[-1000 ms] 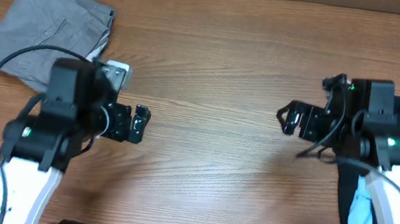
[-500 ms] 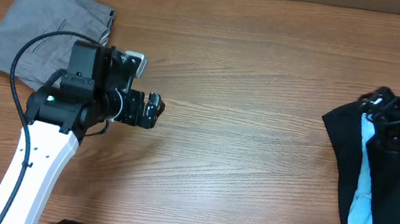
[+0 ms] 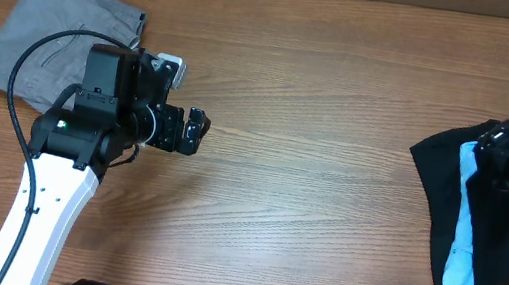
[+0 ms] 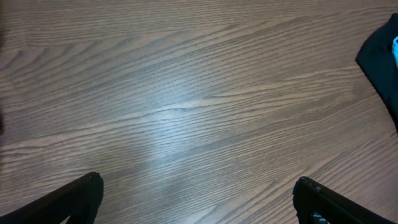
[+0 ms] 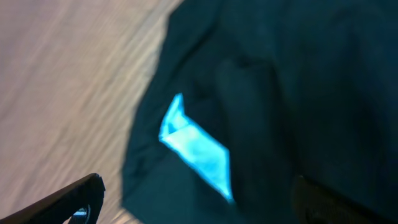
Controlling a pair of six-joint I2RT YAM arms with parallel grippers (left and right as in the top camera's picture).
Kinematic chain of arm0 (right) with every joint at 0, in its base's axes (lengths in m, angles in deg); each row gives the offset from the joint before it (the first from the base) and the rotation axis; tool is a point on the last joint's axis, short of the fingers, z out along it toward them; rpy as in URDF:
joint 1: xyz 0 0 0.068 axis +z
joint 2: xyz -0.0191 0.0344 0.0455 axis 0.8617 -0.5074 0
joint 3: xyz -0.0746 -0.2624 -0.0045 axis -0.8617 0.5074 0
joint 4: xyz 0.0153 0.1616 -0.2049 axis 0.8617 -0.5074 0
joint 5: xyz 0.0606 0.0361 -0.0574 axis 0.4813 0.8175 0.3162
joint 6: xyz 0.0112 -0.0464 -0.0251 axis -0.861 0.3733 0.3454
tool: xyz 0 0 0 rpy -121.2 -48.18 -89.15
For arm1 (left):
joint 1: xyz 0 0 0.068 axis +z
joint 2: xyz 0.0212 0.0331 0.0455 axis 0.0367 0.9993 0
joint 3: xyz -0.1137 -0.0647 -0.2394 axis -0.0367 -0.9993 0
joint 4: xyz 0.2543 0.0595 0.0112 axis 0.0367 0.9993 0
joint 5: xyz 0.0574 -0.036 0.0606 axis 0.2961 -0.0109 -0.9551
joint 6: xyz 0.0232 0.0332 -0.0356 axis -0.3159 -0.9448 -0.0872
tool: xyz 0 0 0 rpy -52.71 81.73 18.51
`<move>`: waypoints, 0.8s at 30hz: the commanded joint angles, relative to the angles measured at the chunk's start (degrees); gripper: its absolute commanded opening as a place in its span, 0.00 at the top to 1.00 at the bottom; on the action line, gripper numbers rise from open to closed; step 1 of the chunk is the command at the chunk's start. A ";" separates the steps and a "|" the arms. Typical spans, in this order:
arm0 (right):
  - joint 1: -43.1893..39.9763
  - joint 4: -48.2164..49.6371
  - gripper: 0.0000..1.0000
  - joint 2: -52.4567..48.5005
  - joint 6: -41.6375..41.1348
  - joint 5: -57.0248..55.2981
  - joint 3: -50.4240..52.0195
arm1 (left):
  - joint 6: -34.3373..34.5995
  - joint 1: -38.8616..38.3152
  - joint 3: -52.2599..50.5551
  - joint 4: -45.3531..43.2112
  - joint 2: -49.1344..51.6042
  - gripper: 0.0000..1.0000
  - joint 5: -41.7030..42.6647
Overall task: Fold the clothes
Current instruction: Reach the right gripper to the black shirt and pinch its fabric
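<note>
— What had changed in that last second?

— Mostly the right side. The right gripper had been reaching in toward the middle of the table. It had since swung out to the right edge and hung over the black shirt. The shirt lay heaped there, with the blue tee showing through a gap in it.

— Had it got hold of anything?

— Not that I could see. Its own camera was blurred, but the fingers stood as wide apart as they go, with cloth beneath them and none between.

— And the left?

— The left gripper had edged a little farther up the table and toward the centre. Its fingers were fully spread and empty, over bare wood. The grey trousers had not stirred from the far left corner.

— So what did that mean for the folding?

— Nothing but the grey trousers was spread out or folded yet. I judged the right side was lining up to take the shirt from the heap, and the left was waiting over the open wood where the shirt could be laid flat.
</note>
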 commanded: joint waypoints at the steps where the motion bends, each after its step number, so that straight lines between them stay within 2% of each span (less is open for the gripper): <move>1: 0.00 1.14 0.00 -2.58 -0.79 -4.35 -1.57 | -1.14 -0.31 1.44 -0.15 -0.13 0.00 -0.81; 20: -0.11 9.18 0.00 -6.71 2.27 -9.40 -1.46 | -0.42 -0.31 1.44 0.42 -0.13 0.00 -0.09; 21: -0.11 9.53 0.01 -7.30 2.25 -9.35 -1.46 | -0.39 -0.31 1.44 0.17 -0.13 0.00 0.31; 24: -0.11 10.27 0.15 -8.79 1.86 -9.38 -1.46 | 0.26 -0.31 1.44 -0.15 -0.13 0.00 0.26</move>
